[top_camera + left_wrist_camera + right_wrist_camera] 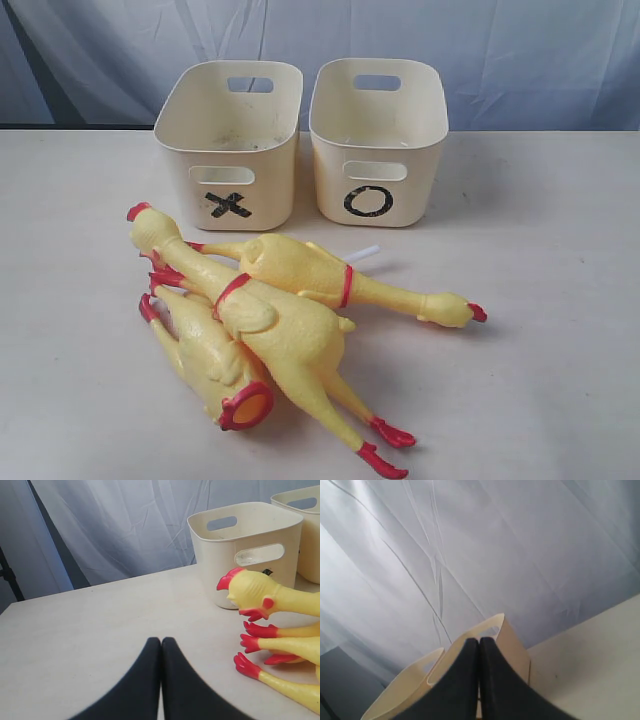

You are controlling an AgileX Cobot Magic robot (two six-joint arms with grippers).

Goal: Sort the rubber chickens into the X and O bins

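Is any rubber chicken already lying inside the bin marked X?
No, the X bin holds no chicken; all the rubber chickens lie on the table in front.

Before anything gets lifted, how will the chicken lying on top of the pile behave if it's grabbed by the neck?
Likely floppy: the top chicken has a long thin neck and legs that would probably sag. Probably light, since the headless body under it shows a hollow opening. It lies across that body, so lifting may nudge it.

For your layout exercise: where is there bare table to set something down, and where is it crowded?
Bare: the table right of the O bin and chickens, and left of the X bin. Crowded: the chickens piled just before both bins.
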